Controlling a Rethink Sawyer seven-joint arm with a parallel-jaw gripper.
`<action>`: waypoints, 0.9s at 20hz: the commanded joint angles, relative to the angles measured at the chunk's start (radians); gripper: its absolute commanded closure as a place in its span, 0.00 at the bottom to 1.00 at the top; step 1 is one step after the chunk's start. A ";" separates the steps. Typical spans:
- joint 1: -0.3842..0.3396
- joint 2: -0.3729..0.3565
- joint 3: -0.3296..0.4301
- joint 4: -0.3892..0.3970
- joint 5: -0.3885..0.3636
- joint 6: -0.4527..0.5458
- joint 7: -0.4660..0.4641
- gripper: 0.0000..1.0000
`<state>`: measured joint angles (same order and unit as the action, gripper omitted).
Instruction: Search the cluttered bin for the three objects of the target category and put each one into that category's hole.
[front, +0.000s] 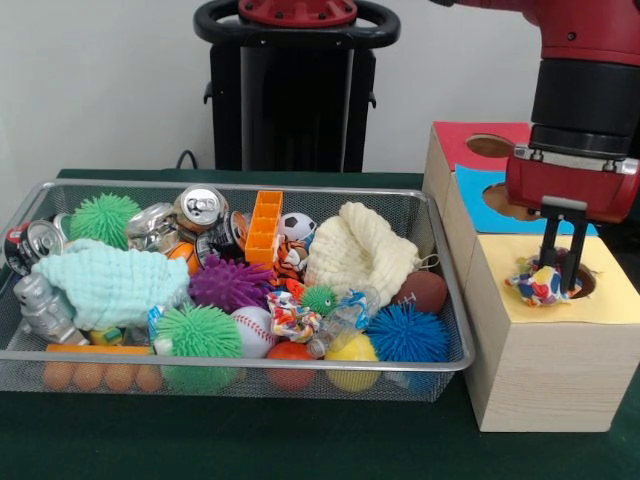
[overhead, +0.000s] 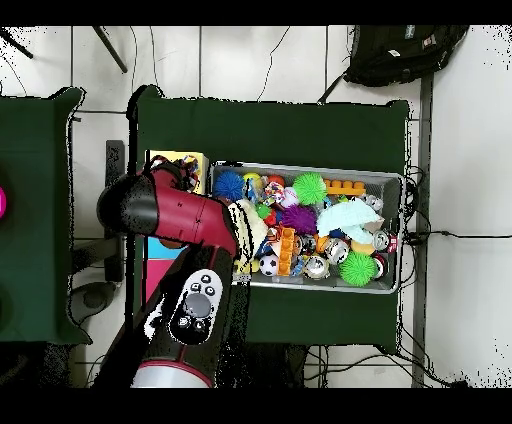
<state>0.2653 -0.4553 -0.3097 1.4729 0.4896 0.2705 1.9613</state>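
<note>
My gripper (front: 563, 268) hangs at the round hole of the yellow-topped wooden box (front: 612, 300), on the right in the front view. Its two dark fingers (front: 550, 245) reach down to the hole's rim and hold a crinkly multicoloured toy (front: 535, 286), which sits at the hole's left edge. A similar multicoloured toy (front: 290, 316) lies in the wire bin (front: 240, 361) near its front middle. In the overhead view the red arm (overhead: 170, 210) hides the gripper; only a corner of the yellow box (overhead: 185, 158) shows beside the bin (overhead: 396, 182).
The bin holds spiky rubber balls, drink cans, a baseball, a small football, knitted cloths, an orange block and a toy tiger. Behind the yellow box stand a blue-topped box (front: 480, 196) and a red-topped box (front: 462, 141), each with a hole.
</note>
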 joint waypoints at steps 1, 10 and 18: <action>-0.038 0.157 0.203 0.115 0.033 0.063 0.194 1.00; -0.095 0.147 0.279 0.157 0.029 0.104 0.129 1.00; -0.142 0.145 0.319 0.166 -0.013 0.156 0.070 1.00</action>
<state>0.1697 -0.4754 -0.1944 1.4733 0.5077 0.2707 1.9613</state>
